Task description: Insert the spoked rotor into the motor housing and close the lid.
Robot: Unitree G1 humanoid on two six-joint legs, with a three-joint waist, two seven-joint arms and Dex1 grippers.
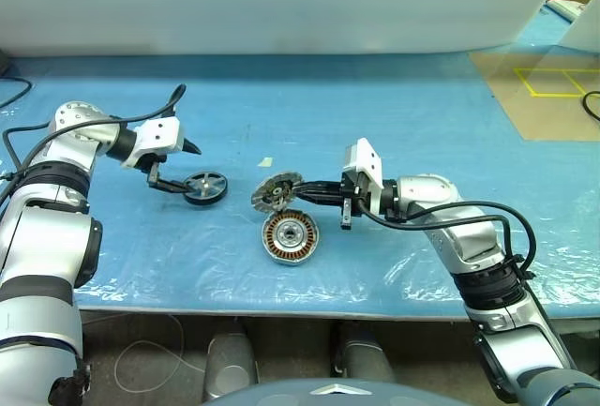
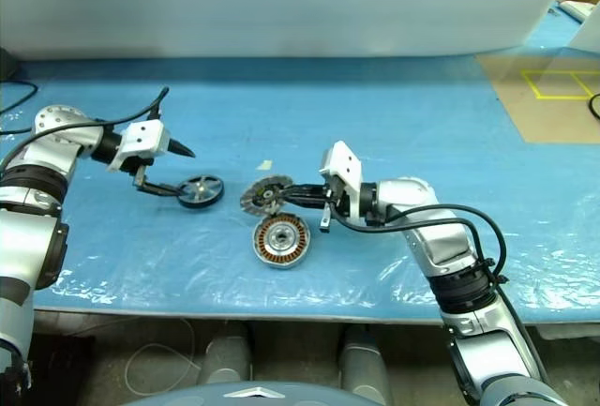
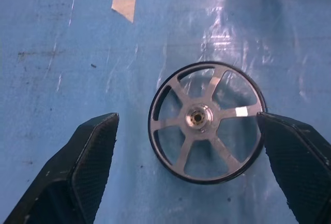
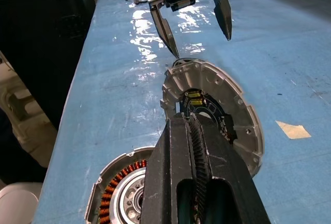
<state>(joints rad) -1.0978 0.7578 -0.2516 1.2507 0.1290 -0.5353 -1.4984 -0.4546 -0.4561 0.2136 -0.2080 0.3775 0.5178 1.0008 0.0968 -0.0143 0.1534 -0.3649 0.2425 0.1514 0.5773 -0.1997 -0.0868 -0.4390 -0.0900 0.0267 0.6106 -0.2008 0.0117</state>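
The spoked rotor (image 1: 205,187), a black rim with silver spokes, lies flat on the blue table. My left gripper (image 3: 187,118) stands open with one finger on each side of the rotor and touches neither side. The motor housing (image 1: 290,238), a ring of copper windings round a silver hub, lies near the front edge. Just behind it my right gripper (image 1: 292,194) is shut on the rim of a silver disc-shaped lid (image 4: 212,105), which it holds tilted above the table. The right wrist view shows the left gripper (image 4: 200,43) beyond the lid.
A small scrap of tape (image 1: 266,161) lies behind the parts. A brown board with yellow lines (image 1: 544,87) covers the back right corner. A white wall runs along the table's far edge. The table's front edge (image 1: 281,305) is close to the housing.
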